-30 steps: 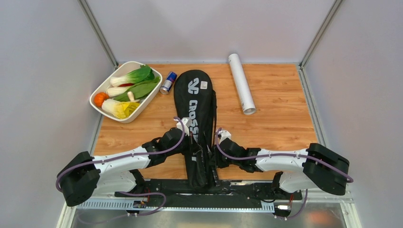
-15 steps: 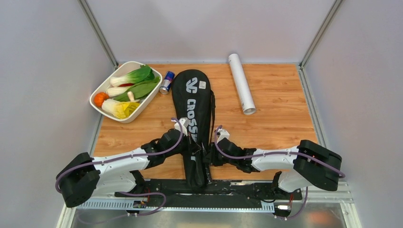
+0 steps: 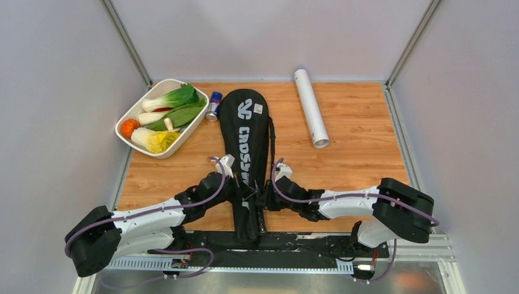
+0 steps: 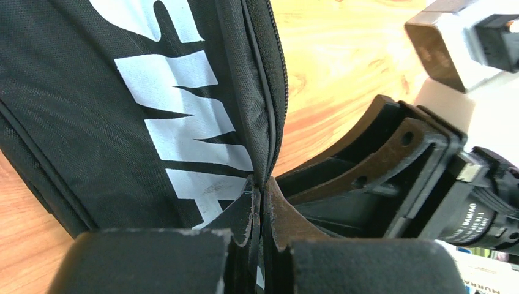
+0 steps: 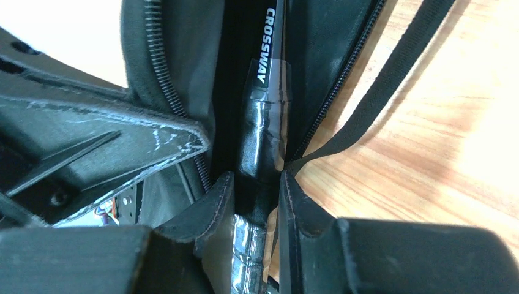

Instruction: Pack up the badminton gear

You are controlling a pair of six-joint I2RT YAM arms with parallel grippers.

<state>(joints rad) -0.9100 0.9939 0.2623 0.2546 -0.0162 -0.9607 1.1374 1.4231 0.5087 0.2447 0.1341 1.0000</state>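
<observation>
Black CROSSWAY racket bag [image 3: 246, 131]: we see it lying lengthwise on the wooden table [image 3: 361, 135], with the narrow end at our arms.
Left gripper [image 4: 262, 205]: the fingers are drawn narrow, pinching the bag's zip edge.
Right gripper [image 5: 256, 184]: closed around a film-wrapped racket handle [image 5: 262, 131] in the bag's open mouth.
Step in hand: we judge the racket is being fed in. The left should hold the mouth taut while the right pushes straight along the bag, clear of the zip teeth and the strap [image 5: 379, 70].
Bag contents: one handle shows; beyond that we cannot tell.
White tube [image 3: 311, 108]: far right, apart from the bag, contents hidden.
White tray [image 3: 136, 107]: leafy vegetables, with a drink can [image 3: 213, 106] between the tray and the bag.
</observation>
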